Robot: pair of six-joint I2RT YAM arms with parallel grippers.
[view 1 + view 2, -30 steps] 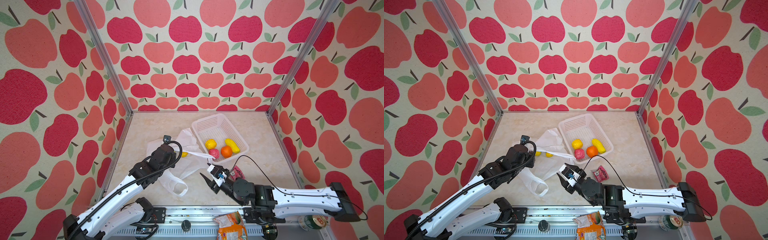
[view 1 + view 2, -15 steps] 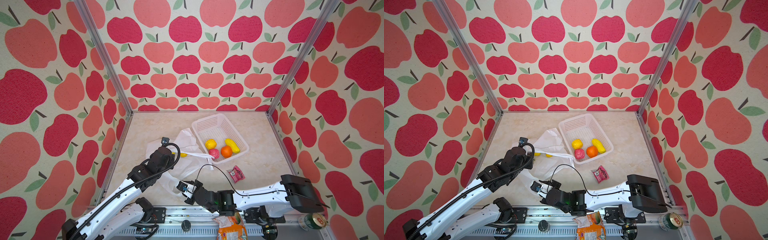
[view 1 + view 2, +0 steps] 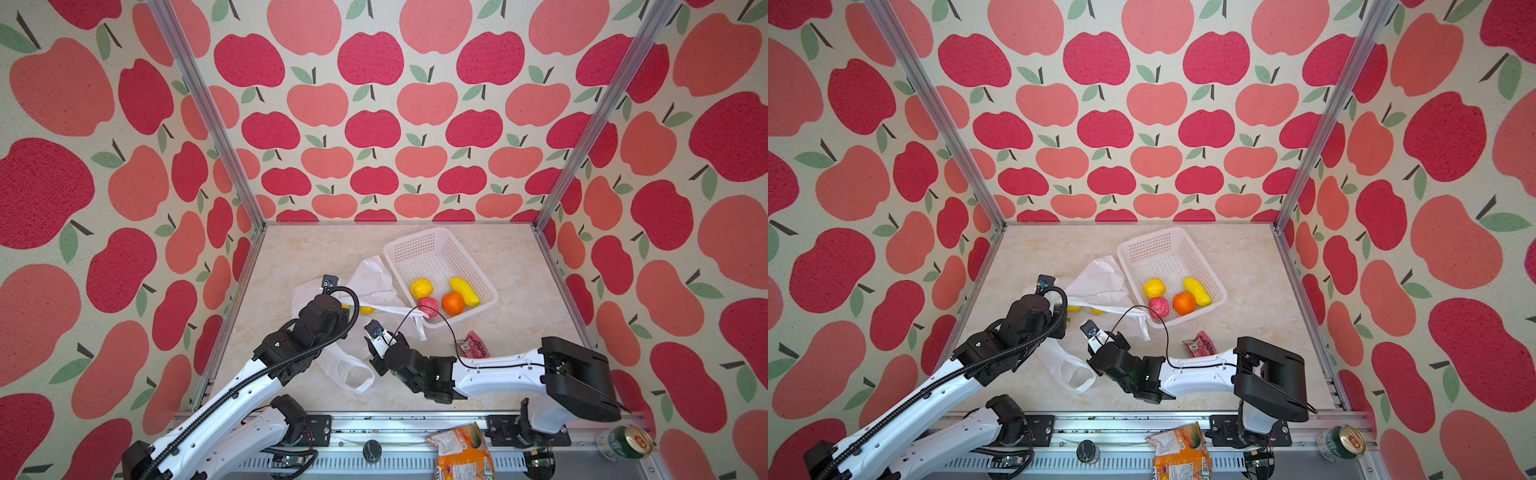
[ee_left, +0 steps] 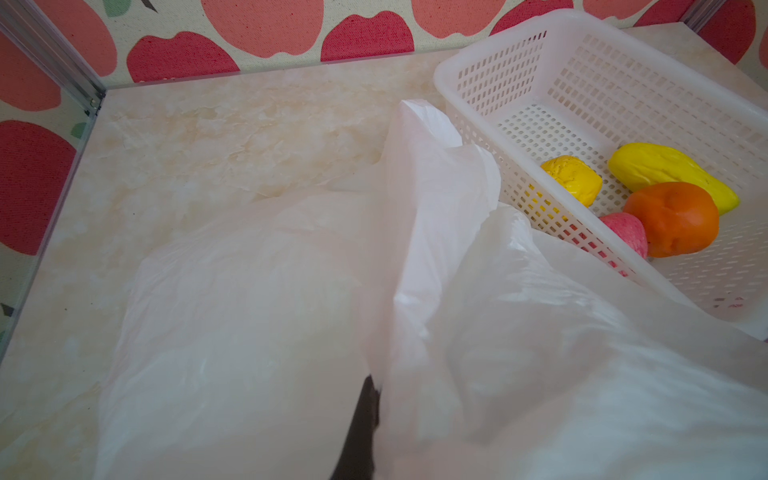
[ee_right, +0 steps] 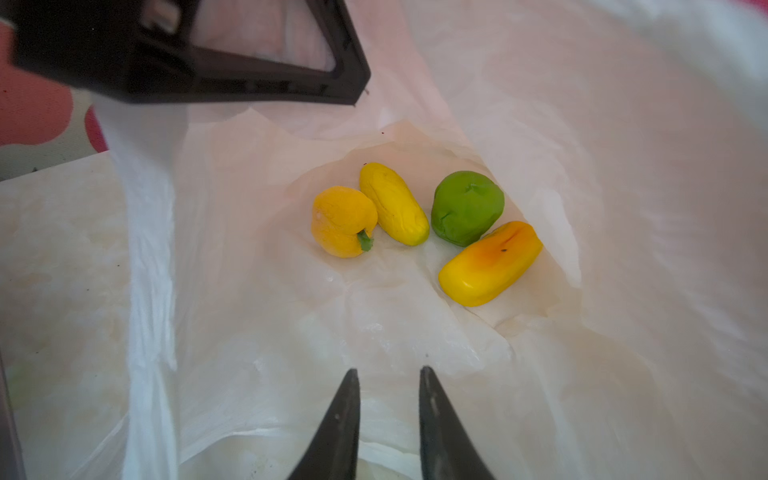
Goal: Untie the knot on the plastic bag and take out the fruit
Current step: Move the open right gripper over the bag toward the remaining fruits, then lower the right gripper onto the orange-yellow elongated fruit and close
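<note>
My right gripper [image 5: 388, 376] is spread a little with nothing in it, tips at the open mouth of the bag [image 5: 291, 332]. My left gripper [image 5: 357, 91] is pinching the bag's edge and holding it up. Four fruit [image 5: 467, 208] sit bunched together inside. The basket [image 3: 419, 249], with four more, is right beside the bag.
</note>
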